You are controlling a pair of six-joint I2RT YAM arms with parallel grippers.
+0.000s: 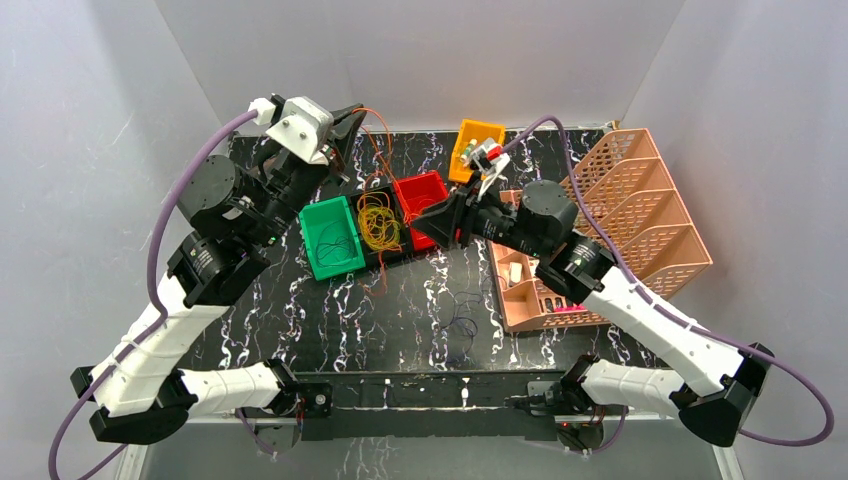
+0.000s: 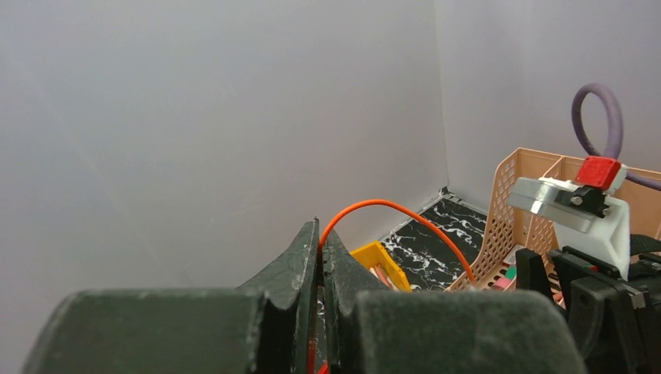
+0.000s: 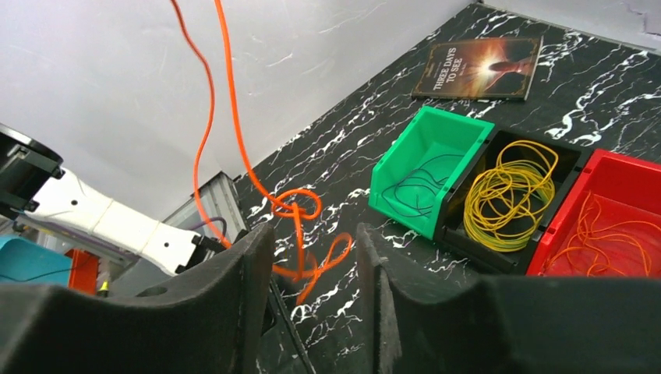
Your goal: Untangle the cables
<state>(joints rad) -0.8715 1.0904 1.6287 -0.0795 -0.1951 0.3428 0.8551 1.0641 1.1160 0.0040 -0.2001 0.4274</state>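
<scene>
My left gripper [image 1: 352, 122] is raised at the back left and is shut on a thin orange cable [image 2: 390, 204], which arcs out from between its fingertips [image 2: 320, 234]. The orange cable [image 1: 378, 150] hangs down toward the bins. In the right wrist view it dangles with knotted loops [image 3: 300, 234] well above the table. My right gripper [image 3: 316, 257] is open and empty around those loops, and sits by the red bin [image 1: 420, 180]. Yellow cables [image 1: 378, 222] lie coiled in a black bin. A dark purple cable [image 1: 460, 325] lies loose on the table.
A green bin [image 1: 318, 248] holds a thin dark cable [image 3: 417, 187]. The red bin [image 3: 581, 202] holds orange cables. A yellow bin [image 1: 462, 152] stands at the back, with a peach basket organizer [image 1: 640, 200] and tray [image 1: 505, 300] at right. A book [image 3: 479, 68] lies beyond the bins.
</scene>
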